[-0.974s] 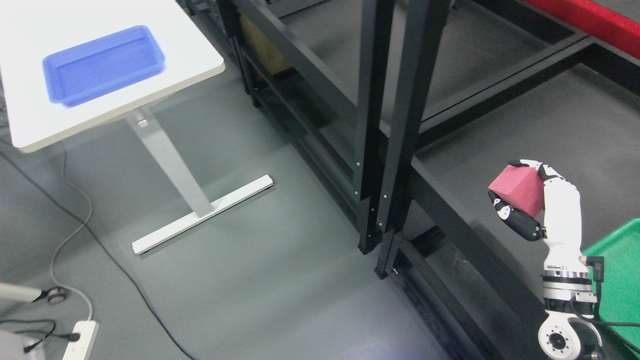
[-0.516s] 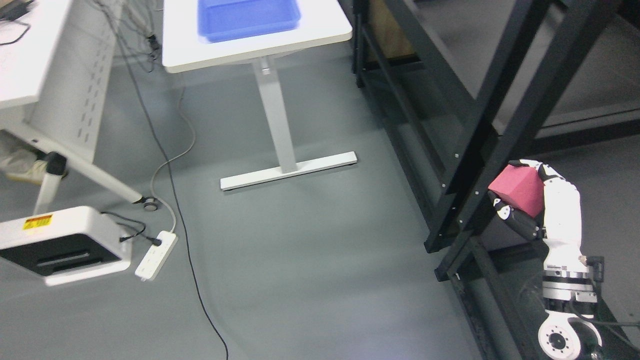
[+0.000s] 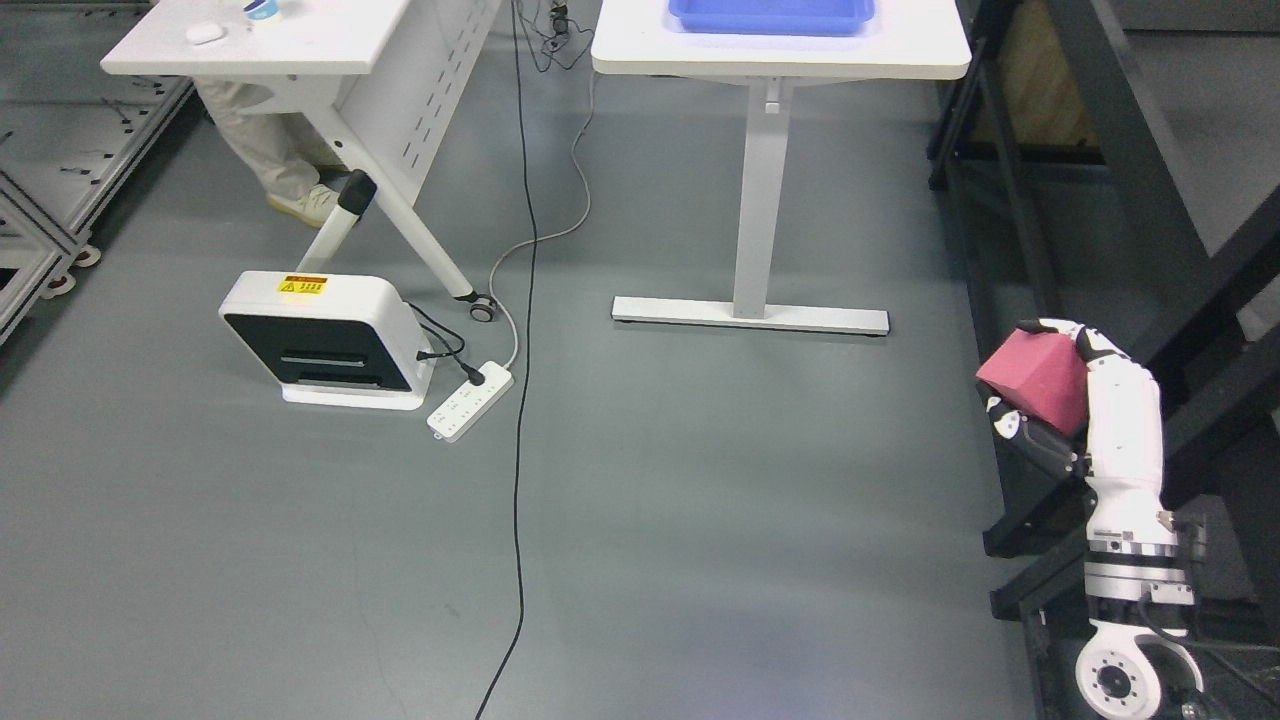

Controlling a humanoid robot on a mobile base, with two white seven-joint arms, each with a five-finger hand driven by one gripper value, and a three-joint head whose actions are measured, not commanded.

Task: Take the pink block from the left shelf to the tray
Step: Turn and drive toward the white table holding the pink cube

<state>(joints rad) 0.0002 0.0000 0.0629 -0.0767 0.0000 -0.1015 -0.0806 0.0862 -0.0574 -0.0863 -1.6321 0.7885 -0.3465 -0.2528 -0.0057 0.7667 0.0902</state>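
Head view has swung round since 1 second ago: the blue tray (image 3: 772, 14) on the white table (image 3: 930, 55) now sits far ahead. Right hand (image 3: 1060, 400) clasps the pink block (image 3: 1035, 380) off the black shelf (image 3: 1130, 180); delivery remains.

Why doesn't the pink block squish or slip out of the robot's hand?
The pink block keeps sharp, straight edges inside the right hand, so it is probably fairly firm. Its matte surface likely grips rather than slides. The fingers wrap under and over it, and it looks light, maybe foam.
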